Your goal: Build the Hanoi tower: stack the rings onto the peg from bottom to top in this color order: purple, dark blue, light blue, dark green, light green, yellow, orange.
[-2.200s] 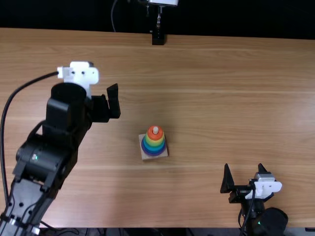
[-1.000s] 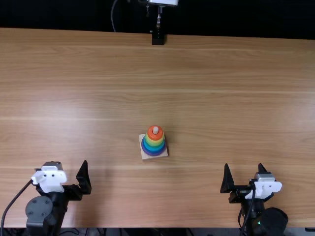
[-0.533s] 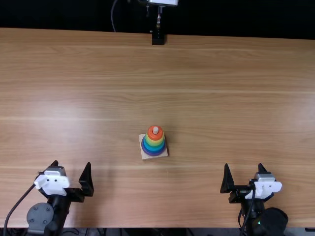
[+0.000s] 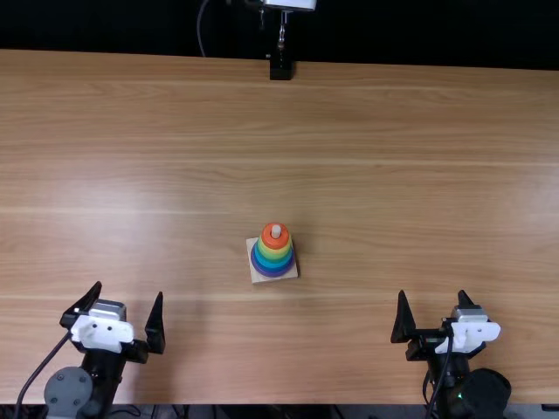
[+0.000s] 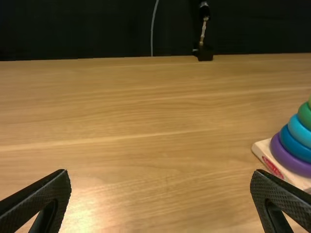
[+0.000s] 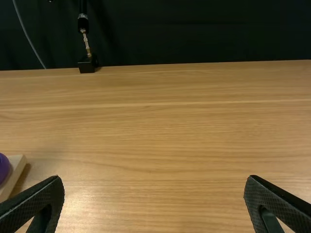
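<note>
In the top view the ring tower stands mid-table on its square wooden base (image 4: pixel 260 278), with the orange ring (image 4: pixel 275 241) topmost around the white peg tip (image 4: pixel 276 230), yellow and blue below and the purple ring (image 4: pixel 273 272) lowest. My left gripper (image 4: pixel 127 307) is open near the table's front left; my right gripper (image 4: pixel 432 307) is open at the front right. Both are apart from the tower. In the left wrist view my left gripper (image 5: pixel 160 194) has wide-spread fingers, beside the purple ring (image 5: pixel 287 157). My right gripper (image 6: pixel 154 196) is likewise spread in the right wrist view.
A black stand (image 4: pixel 280 69) with a metal rod is at the far edge of the wooden table (image 4: pixel 393 140). A cable (image 4: pixel 201 28) hangs behind that edge.
My left arm has drawn back from left of the tower to the table's front edge, and its gripper has stayed open. The right arm and the ring tower have stayed still.
</note>
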Robot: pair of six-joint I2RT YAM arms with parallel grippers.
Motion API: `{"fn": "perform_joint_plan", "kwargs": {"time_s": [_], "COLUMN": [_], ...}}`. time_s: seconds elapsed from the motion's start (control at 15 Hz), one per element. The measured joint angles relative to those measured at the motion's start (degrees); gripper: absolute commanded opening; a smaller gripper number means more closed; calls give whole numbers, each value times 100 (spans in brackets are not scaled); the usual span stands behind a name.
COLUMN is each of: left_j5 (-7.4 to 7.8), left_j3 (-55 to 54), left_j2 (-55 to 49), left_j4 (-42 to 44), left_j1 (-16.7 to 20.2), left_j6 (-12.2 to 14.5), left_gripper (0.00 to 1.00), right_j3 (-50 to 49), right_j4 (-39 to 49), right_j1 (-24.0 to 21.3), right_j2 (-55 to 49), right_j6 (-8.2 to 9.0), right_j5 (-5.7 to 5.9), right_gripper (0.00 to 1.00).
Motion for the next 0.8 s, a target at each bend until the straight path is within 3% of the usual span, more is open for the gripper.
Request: {"fn": "perform_joint_plan", "kwargs": {"time_s": [0.33,0.8], "left_j5": [46,101], "left_j3": [133,138], "left_j2": [0,0], "left_j4": [-542,-562], "left_j1": [0,0], "left_j6": [9,13], "left_gripper": [100,100], "right_j3": [0,0], "right_j4": [-2,-2], "right_j1": [0,0], "right_j2": [0,0], "right_j6": [0,-2], "right_j5": [0,0], "right_gripper": [100,100]}}
